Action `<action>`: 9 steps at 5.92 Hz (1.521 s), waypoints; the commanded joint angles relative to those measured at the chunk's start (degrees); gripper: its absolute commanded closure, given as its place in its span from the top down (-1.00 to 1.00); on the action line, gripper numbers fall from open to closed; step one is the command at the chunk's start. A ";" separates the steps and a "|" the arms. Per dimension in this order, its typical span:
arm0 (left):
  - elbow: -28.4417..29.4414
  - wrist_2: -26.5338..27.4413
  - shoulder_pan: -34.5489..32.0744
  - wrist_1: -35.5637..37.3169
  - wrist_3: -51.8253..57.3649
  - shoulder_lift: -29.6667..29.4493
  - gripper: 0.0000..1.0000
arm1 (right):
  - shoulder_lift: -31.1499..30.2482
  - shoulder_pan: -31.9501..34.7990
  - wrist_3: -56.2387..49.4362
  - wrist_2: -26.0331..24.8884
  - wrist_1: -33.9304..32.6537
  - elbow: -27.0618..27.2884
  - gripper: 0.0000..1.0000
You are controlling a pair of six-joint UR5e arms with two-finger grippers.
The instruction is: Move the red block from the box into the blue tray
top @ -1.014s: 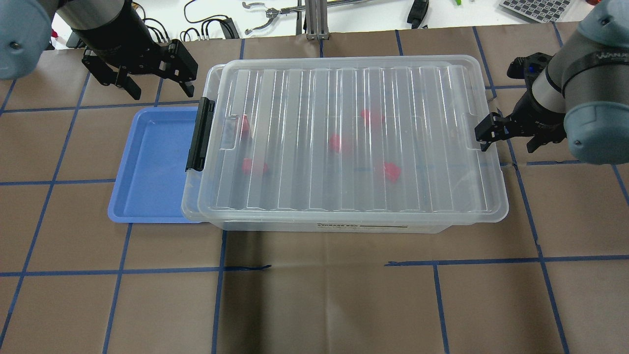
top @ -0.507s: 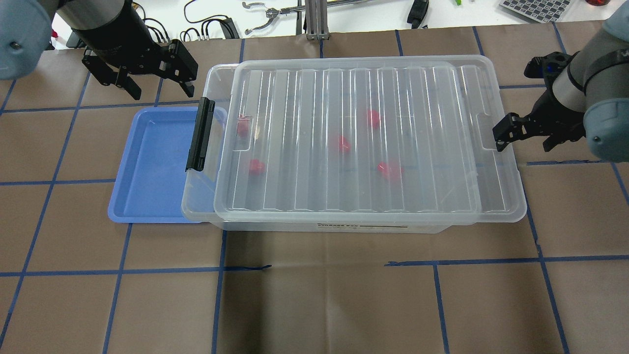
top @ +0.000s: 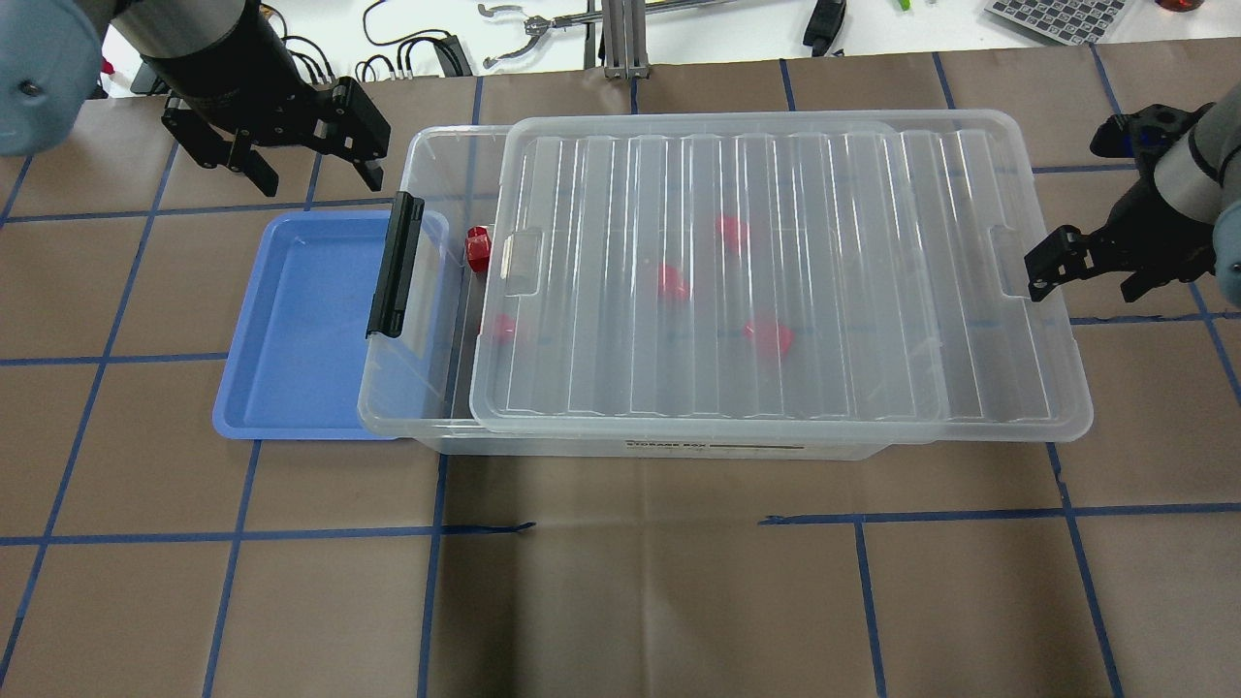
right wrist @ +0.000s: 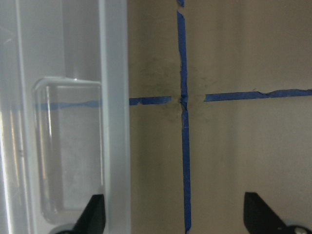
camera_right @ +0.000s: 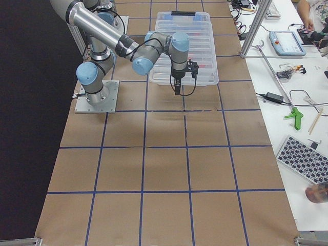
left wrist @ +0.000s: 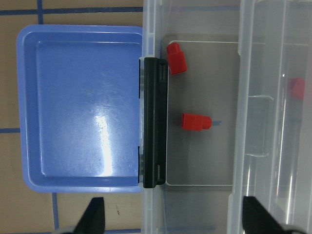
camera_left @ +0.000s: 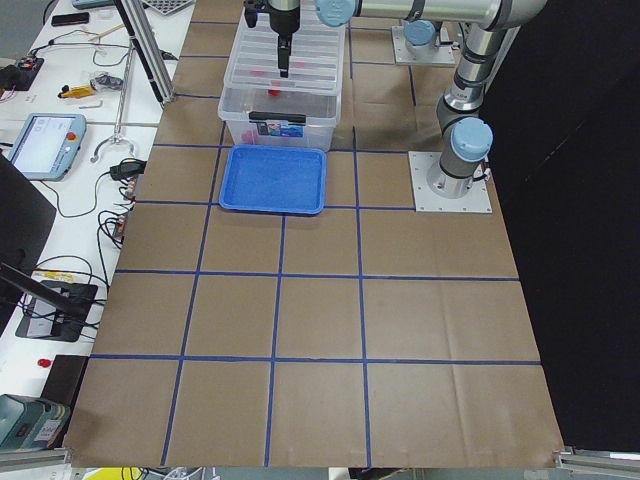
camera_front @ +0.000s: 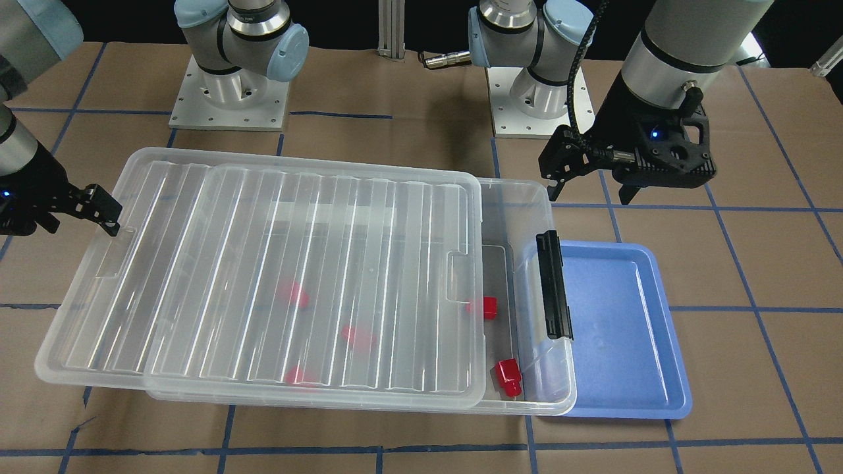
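I judge us early: the lid (top: 776, 271) sits offset toward 3 o'clock, baring a red block (top: 477, 247) at the 9 o'clock end of the box (top: 419, 165), yet the blue tray (top: 310, 320) is empty (pick and drop remain), and the left gripper (top: 318, 182) and right gripper (top: 1084, 289) both gape.

Three blocks (top: 769, 336) under the ribbed lid (top: 776, 194) show only as blurred pink smears, their pose unreadable. The tray (top: 301, 330) has its edge nearest the box (top: 407, 388) hidden beneath the box's latch end. The right gripper (camera_front: 74, 214) is cut off by the front view's left edge, its wrist view shows only two fingertips (right wrist: 92, 214) at the bottom edge, and both side views leave the blocks too small to make out.
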 commanded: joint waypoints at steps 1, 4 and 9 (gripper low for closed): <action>0.00 -0.09 -0.02 0.00 0.00 -0.19 0.97 | 0.00 -3.31 -3.63 -0.01 0.00 -0.09 1.00; -0.08 0.09 -0.46 0.26 -0.78 -1.51 0.97 | 0.00 -6.83 -8.03 0.08 -1.58 -0.26 1.00; -1.05 0.80 -0.72 0.79 9.46 -1.41 0.97 | -4.04 0.77 1.14 0.61 7.96 -9.99 1.00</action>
